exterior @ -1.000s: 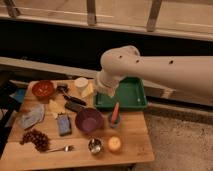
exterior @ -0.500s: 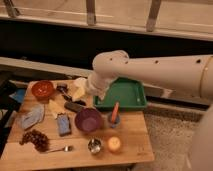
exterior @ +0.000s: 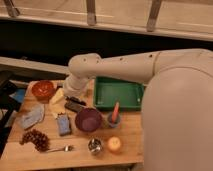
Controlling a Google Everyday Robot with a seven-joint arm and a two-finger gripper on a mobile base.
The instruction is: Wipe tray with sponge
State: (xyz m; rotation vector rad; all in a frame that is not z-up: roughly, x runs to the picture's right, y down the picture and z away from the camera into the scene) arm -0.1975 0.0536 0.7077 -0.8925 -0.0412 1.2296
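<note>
gripper (exterior: pixel 74 102), jaws apart and empty, hangs well above the wooden table (exterior: pixel 131 131) just left of the large green rimmed plastic tray (exterior: pixel 120 94), probably lining up for the small blue-grey rectangular sponge (exterior: pixel 63 124) lying nearby.

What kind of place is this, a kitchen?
Probably a kitchen-style practice table: a wooden table holds a purple bowl, grapes and a green tray, with the robot's gripper beside the tray.

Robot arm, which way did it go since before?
The arm swung toward the picture's left, taking its end effector from the left edge of the tray to above the yellow wedge. Nothing was grabbed. The sponge and purple bowl stayed put.
</note>
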